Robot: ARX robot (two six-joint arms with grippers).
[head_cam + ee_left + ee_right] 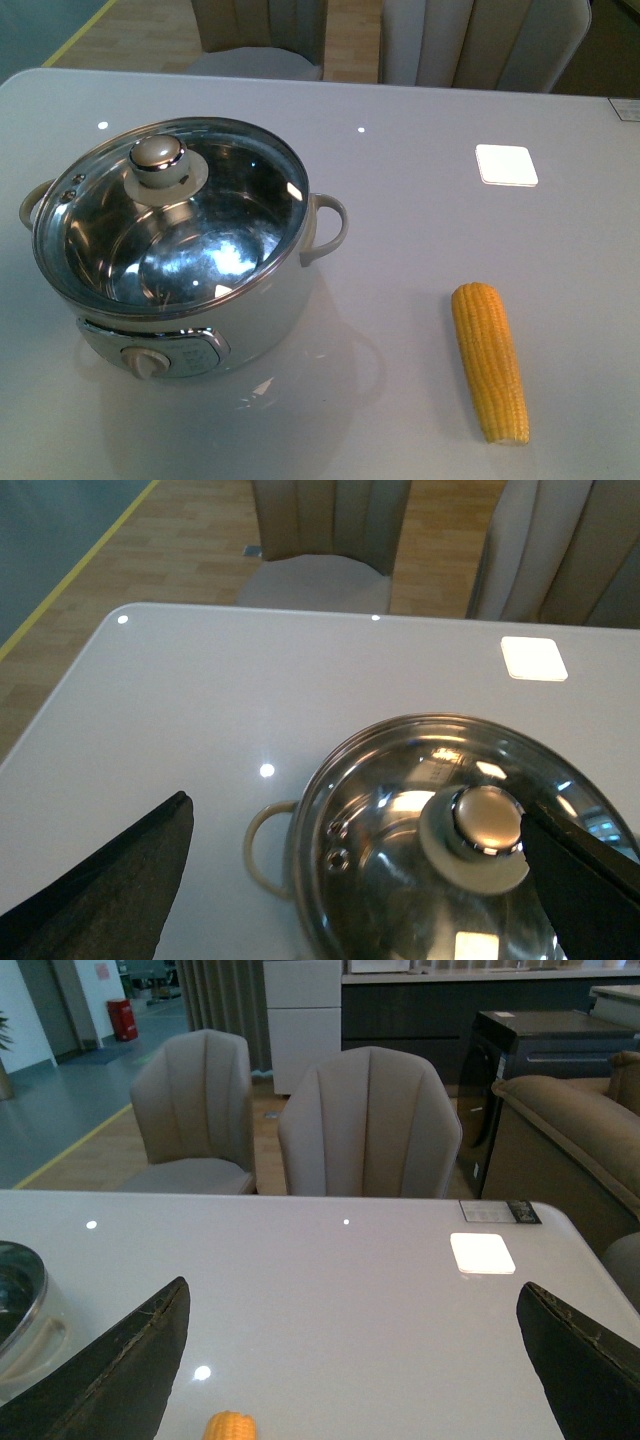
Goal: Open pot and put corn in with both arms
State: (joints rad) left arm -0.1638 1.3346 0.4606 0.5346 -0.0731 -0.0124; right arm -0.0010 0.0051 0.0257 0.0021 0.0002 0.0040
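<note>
Table (400, 150): white, glossy; carries all items.
Chairs (368, 1125): two, beige, ribbed backs, beyond the far edge.
Pot (255, 320): white, round, by the left edge and toward the near edge; steel bowl shows through the lid.
Lid (230, 215): glass with a steel rim, seated on the pot, closed.
Left gripper (355, 808): black fingers (110, 880) spread wide, holding nothing; it is high up, still short of the pot.
Right gripper (352, 1288): fingers (110, 1370) spread wide, empty, above bare table; the corn tip shows between them, nearer one finger.
Corn (490, 360): yellow cob, flat on the table toward the near right corner, lengthwise near to far, well apart from the pot.
Handles (330, 225): two cream loops, one on each side of the pot.
Lid knob (158, 155): shiny, on a cream base.
Dial (147, 362): on the pot's front panel, facing the near edge.
</note>
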